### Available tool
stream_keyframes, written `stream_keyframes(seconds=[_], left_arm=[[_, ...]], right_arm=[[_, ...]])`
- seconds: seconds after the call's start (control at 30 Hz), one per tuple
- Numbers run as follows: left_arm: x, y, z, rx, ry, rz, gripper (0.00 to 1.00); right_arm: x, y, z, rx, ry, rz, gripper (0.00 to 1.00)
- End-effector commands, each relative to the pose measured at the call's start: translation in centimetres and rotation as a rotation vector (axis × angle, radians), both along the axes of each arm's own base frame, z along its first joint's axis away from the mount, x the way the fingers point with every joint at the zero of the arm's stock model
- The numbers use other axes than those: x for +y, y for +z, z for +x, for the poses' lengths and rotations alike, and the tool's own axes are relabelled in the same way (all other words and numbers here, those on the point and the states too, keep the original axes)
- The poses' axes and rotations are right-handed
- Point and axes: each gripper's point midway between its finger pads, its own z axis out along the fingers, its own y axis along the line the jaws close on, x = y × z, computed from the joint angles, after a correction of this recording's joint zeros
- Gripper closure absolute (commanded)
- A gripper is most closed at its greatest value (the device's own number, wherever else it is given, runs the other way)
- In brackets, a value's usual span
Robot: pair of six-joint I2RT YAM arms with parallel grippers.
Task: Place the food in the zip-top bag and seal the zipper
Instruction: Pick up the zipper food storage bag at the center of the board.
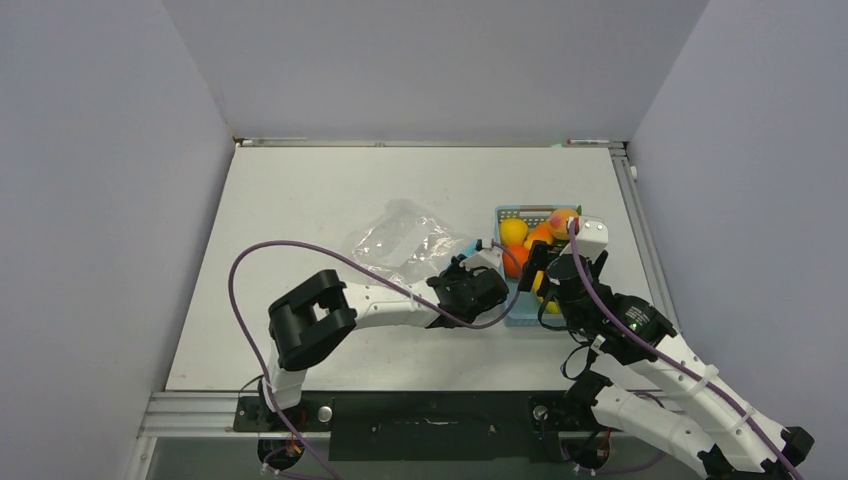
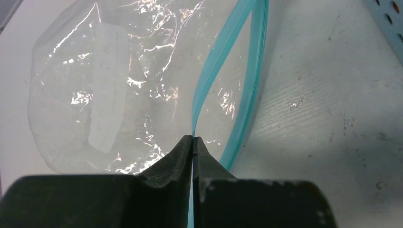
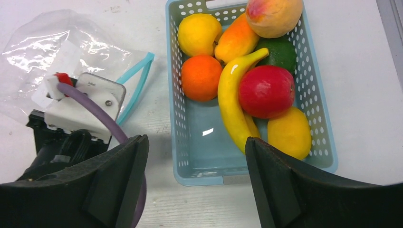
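The clear zip-top bag [image 2: 95, 85] lies crumpled on the table left of the basket, its mouth towards the basket. My left gripper [image 2: 193, 138] is shut on one lip of the teal zipper [image 2: 223, 52]. The other lip curves away to the right, so the mouth gapes. The food is in the basket: a banana [image 3: 231, 95], a red fruit [image 3: 265, 91], an orange [image 3: 201, 77], yellow rounds [image 3: 198, 33], a green one [image 3: 280, 52] and a peach [image 3: 274, 16]. My right gripper [image 3: 196, 140] hangs open above the basket's near end, holding nothing.
The light blue mesh basket [image 3: 199, 178] stands right of centre on the white table [image 1: 300, 190]. My left wrist and its purple cable [image 3: 95, 111] sit close to the basket's left wall. Grey walls enclose the table on three sides.
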Motion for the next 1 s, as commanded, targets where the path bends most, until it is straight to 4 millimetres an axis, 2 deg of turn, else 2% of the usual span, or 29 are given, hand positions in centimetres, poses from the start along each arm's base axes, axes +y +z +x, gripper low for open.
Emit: stream_keyframes(seconds=[0.0,0.23,0.47,0.67,0.97], left_arm=[[-0.5,5.6,0.4,-0.066,0.01,-0.093,1.0],[0.1,7.9,-0.3,-0.056,0.001,-0.138,1.0],[0.5,10.2,-1.1,-0.027,-0.018,-0.186,1.0],[1.0,12.4,-2.0,-0.009,-0.03,-0.235,1.0],[1.2,15.0,-3.2,0.033,-0.063,-0.324,1.0]], right_arm=[[0.7,2.1,0.6,-0.052,0.004,0.042,0.24],[0.8,2.3,0.6,-0.064,0.005,0.064,0.25],[1.9,2.7,0.7,-0.071,0.035,0.116,0.25],[4.5,2.6,0.9,-0.058,0.111,0.198,0.25],[8.5,1.1,1.7,-0.012,0.189,0.316,0.26]])
